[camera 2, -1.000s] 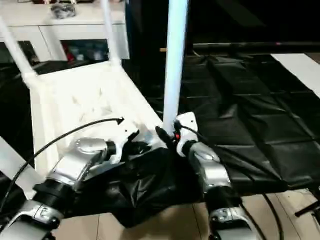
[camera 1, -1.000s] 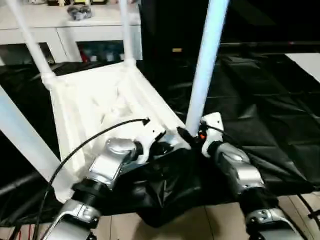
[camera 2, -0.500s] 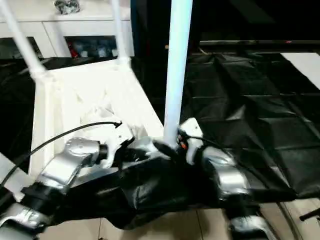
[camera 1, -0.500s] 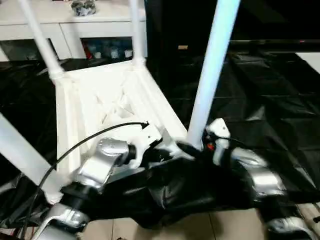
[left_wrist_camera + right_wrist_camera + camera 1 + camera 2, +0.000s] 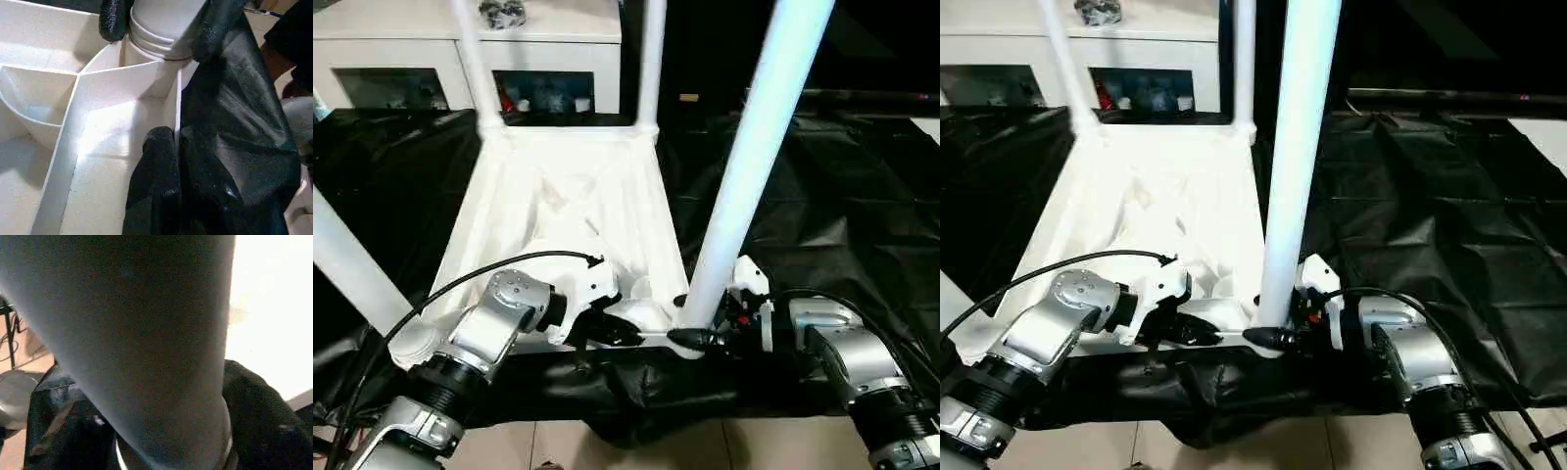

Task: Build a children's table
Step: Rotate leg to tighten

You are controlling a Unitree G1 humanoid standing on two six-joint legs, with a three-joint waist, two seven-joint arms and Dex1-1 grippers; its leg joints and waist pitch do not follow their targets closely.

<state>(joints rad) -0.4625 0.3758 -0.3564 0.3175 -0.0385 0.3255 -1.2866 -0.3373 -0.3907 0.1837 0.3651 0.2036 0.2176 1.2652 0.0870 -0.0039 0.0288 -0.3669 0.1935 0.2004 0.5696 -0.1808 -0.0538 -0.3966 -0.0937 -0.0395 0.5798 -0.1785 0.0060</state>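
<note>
The tabletop point(image 5: 570, 211) lies upside down on black sheeting point(image 5: 842, 206), ribbed underside up, with four white legs rising from its corner sockets. The near right leg point(image 5: 749, 166) stands in its socket directly between the two grippers. The right gripper point(image 5: 700, 339) has its black fingers pinching the base of this leg just above the socket — the tube crowds its wrist camera. The left gripper point(image 5: 612, 333) sits just beside it, fingers point(image 5: 156, 191) pressed on the tabletop's near edge wall. Beyond both grippers stand the far legs and a white cabinet point(image 5: 411, 39).
</note>
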